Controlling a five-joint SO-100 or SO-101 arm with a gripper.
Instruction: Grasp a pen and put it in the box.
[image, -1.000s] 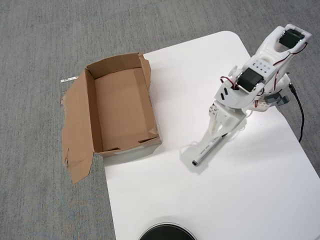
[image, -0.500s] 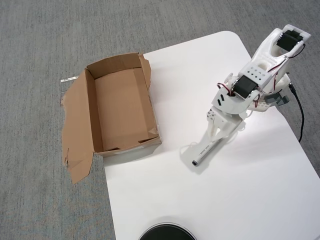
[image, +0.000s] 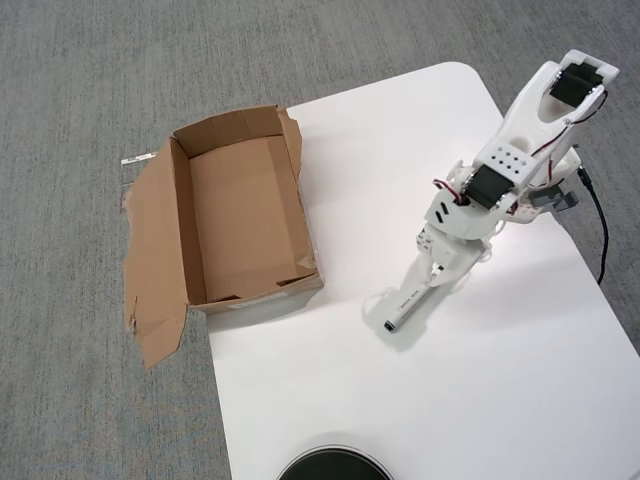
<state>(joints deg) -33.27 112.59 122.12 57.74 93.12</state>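
Note:
The pen (image: 406, 304), white with its dark tip toward the lower left, lies slanted on the white table (image: 480, 400). My gripper (image: 437, 274) reaches down over the pen's upper right end, and its white body hides that end. The fingers sit at or around the barrel, but this overhead view does not reveal whether they are closed on it. The box (image: 245, 215), brown cardboard with torn flaps, stands open and empty at the table's left edge, well left of the pen.
A black round object (image: 333, 465) pokes in at the bottom edge. A black cable (image: 600, 235) runs along the table's right side beside the arm base. Grey carpet (image: 80, 90) surrounds the table.
The arm has leaned down and to the left, bringing the gripper further along the pen so that less of the barrel shows. The pen's tip has stayed in place.

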